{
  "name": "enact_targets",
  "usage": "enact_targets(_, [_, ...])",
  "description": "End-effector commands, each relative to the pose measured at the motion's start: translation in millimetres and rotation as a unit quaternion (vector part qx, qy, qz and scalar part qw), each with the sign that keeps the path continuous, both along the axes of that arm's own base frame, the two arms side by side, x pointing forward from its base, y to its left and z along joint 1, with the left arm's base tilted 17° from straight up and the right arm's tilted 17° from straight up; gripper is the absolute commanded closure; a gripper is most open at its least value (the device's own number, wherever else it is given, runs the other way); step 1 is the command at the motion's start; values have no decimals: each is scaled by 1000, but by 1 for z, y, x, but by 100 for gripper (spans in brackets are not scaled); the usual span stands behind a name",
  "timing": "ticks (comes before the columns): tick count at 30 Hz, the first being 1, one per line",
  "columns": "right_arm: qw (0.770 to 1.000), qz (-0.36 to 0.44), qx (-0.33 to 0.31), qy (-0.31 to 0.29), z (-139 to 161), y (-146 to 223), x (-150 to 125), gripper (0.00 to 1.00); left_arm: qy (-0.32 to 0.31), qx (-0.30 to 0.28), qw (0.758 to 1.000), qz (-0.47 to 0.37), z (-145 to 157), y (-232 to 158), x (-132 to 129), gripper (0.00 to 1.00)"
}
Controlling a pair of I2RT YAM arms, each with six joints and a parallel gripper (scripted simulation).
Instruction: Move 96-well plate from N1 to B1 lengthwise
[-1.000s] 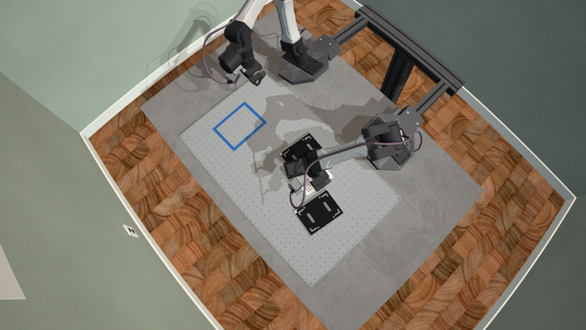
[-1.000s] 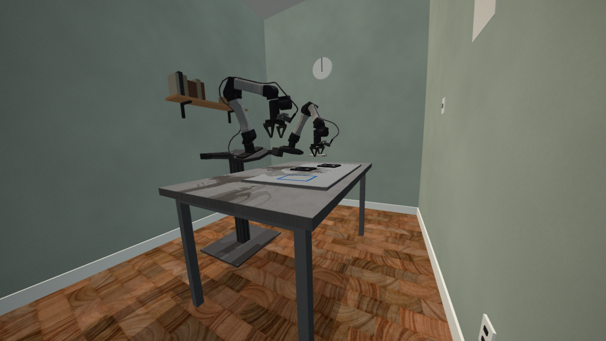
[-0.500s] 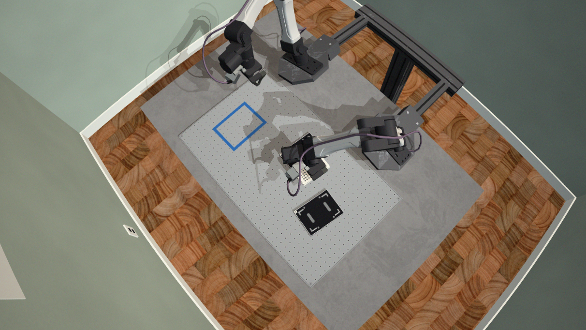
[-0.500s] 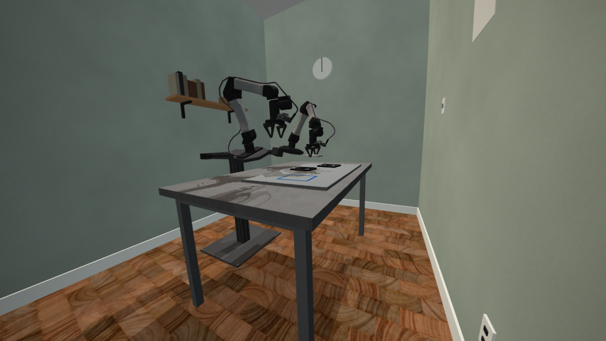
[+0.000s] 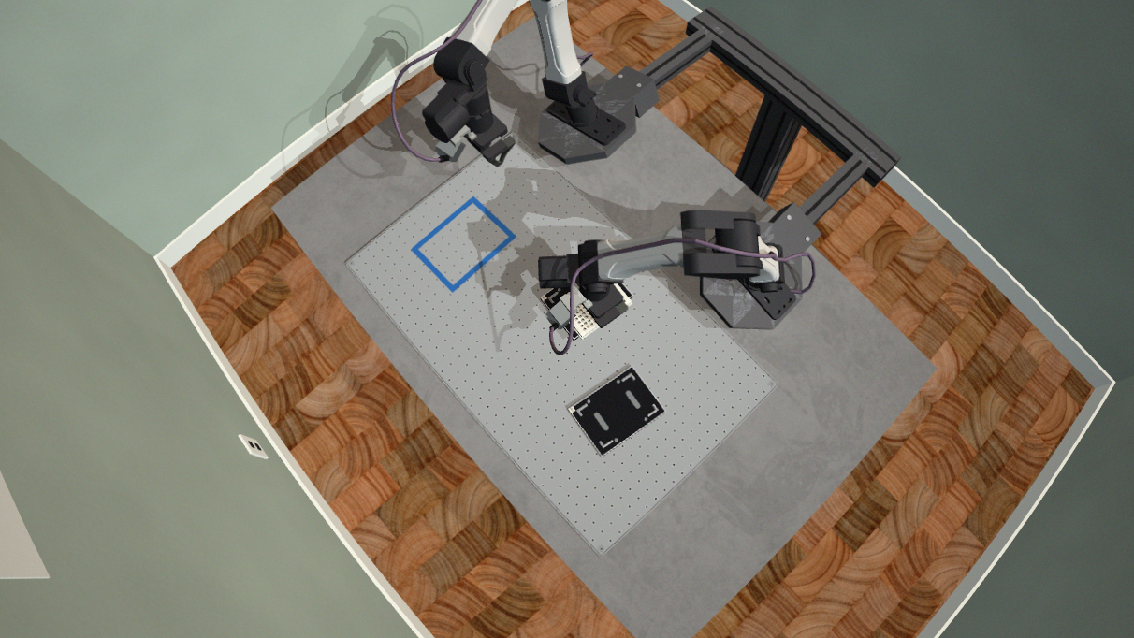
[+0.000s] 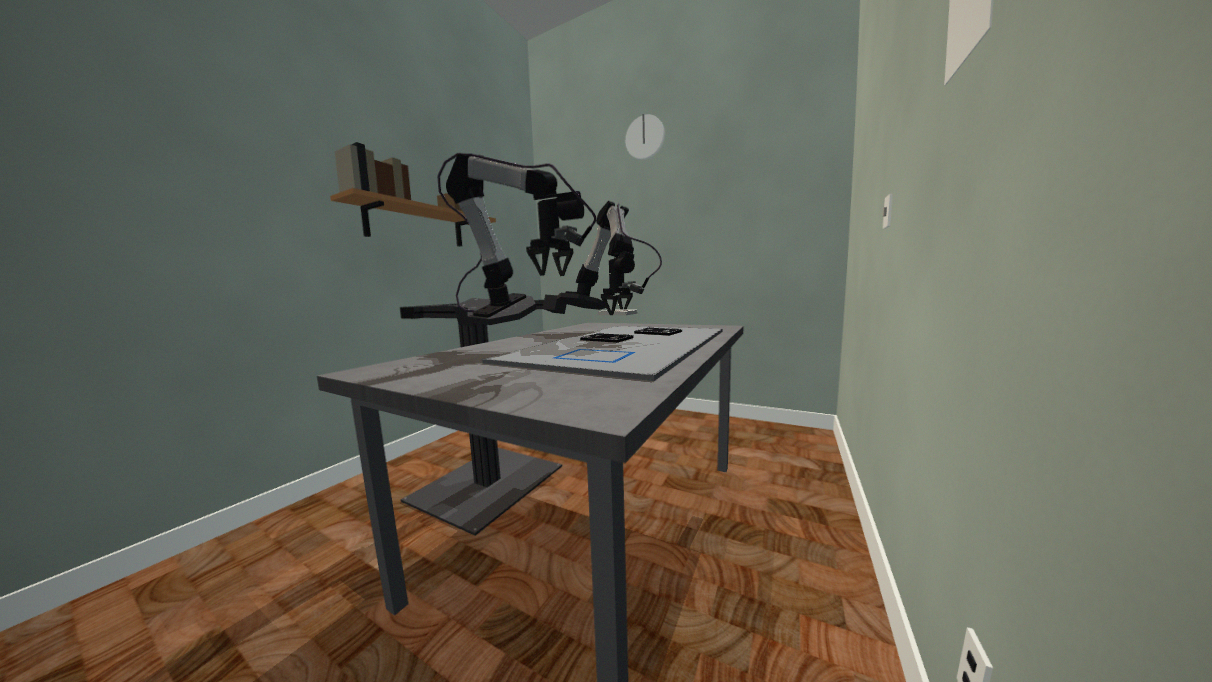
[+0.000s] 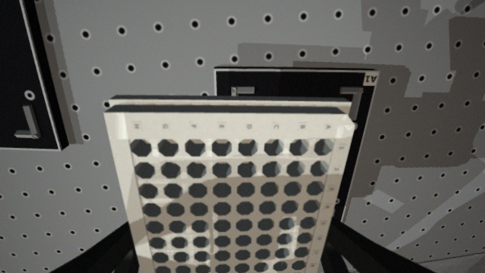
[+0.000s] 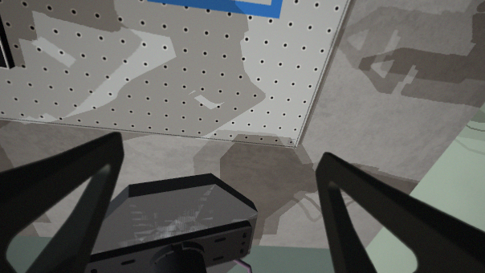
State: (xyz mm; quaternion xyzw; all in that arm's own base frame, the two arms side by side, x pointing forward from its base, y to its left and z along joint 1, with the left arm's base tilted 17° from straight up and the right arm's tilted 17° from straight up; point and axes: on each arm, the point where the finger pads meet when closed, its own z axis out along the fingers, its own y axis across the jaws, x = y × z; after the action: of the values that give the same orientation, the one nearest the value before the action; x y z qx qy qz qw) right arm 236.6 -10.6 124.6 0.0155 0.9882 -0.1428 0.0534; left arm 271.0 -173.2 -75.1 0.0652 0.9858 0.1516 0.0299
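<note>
The gray table [image 5: 824, 413] [image 6: 508, 407] carries a perforated board [image 5: 507, 372] [image 6: 665, 369] [image 7: 160, 48] [image 8: 225, 80].

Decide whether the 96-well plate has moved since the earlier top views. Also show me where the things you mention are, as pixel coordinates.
Yes: the 96-well plate [image 5: 585, 319] [image 7: 237, 177] has moved toward the nest nearer the blue taped outline [image 5: 433, 269].
</note>
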Motion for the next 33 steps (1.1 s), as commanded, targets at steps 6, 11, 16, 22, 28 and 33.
enact_targets(6, [1000,-2,-7,25,-8,-2,-10,0,1,-2,1000,4,-10,-30,-16,100])
enact_targets(11, [1000,-2,-7,25,-8,-2,-10,0,1,-2,1000,4,-14,-41,-23,100])
enact_targets(16, [1000,-2,-7,25,-8,-2,-10,0,1,-1,1000,4,-18,-52,-30,100])
enact_targets(22, [1000,-2,-7,25,-8,-2,-10,0,-14,-14,1000,10,-5,-55,-21,100])
enact_targets(28, [1000,-2,-7,25,-8,-2,-10,0,-17,-17,1000,13,-3,-53,-18,100])
enact_targets(33, [1000,-2,-7,25,-8,-2,-10,0,-19,-18,1000,16,-1,-52,-15,100])
